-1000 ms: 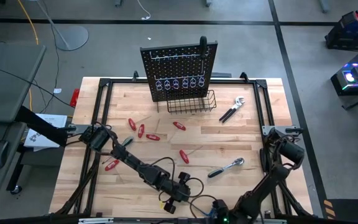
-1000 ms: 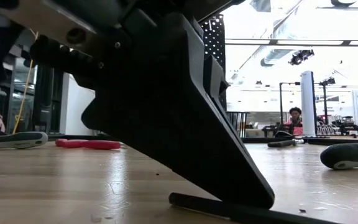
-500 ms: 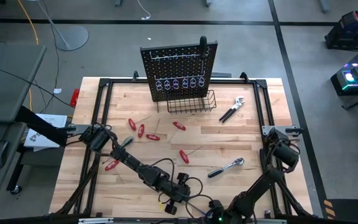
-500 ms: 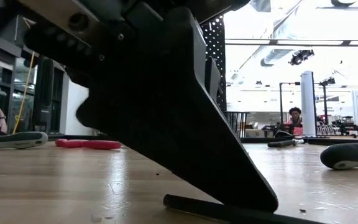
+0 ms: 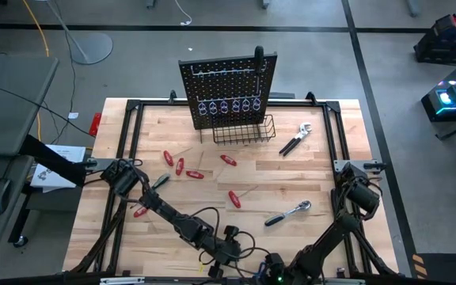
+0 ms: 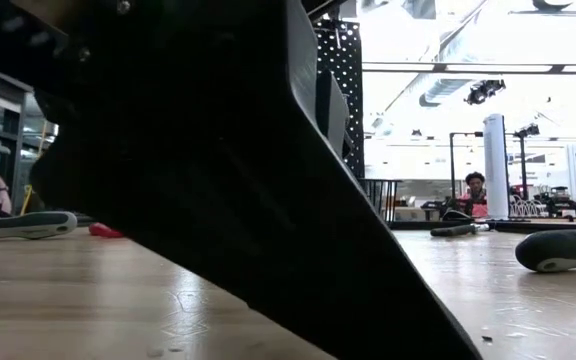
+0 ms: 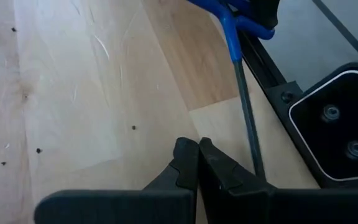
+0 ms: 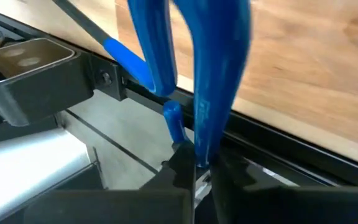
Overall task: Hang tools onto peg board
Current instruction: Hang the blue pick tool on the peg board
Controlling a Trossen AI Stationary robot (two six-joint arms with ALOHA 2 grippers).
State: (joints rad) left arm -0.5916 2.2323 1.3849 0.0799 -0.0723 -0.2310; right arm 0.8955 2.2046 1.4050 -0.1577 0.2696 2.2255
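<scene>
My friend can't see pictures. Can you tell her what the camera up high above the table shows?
From above, a wooden table has a black peg board standing at its far edge, with red T-handle keys, a chrome ratchet and pliers lying loose. The left arm stretches from the left side to the near edge.

The high view looks down at a slant on the whole surface (image 5: 291, 186). The low view sits at surface level, facing the peg board (image 6: 340, 70). Both wrist views look closely at the blue T-handle key (image 7: 238, 59).
</scene>
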